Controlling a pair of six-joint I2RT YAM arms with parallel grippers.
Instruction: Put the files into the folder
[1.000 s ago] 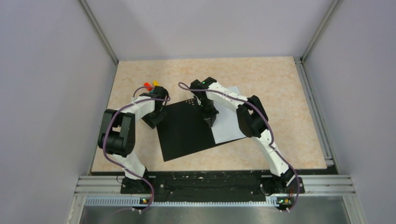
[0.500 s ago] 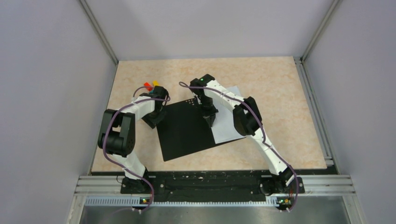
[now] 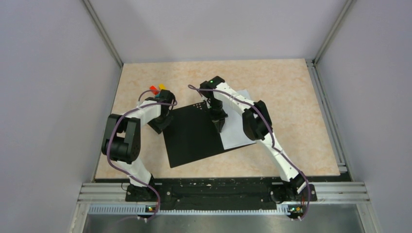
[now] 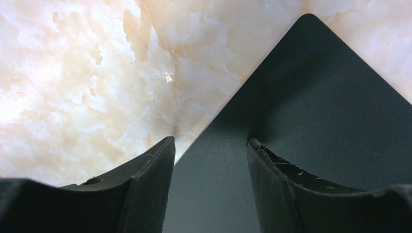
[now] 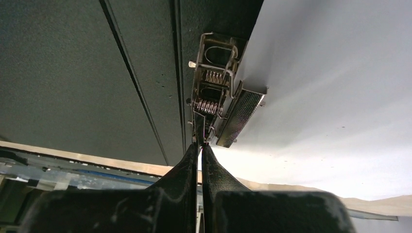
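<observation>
The folder lies open on the table, black inside up, with a small cluster of pale dots showing at the far edge. The white files lie on its right half. My left gripper is open and low over the folder's left corner, its jaws straddling the edge. My right gripper is at the spine. In the right wrist view its jaws are shut on the lever of the metal spine clip, with the white sheet just right of it.
The marble-patterned tabletop is ringed by grey walls on three sides. Small red and orange pieces sit beside the left wrist. A metal rail runs along the near edge by the arm bases.
The right arm's elbow has shifted slightly left while its gripper stays at the spine clip. The left arm, folder and sheets have not visibly moved.
</observation>
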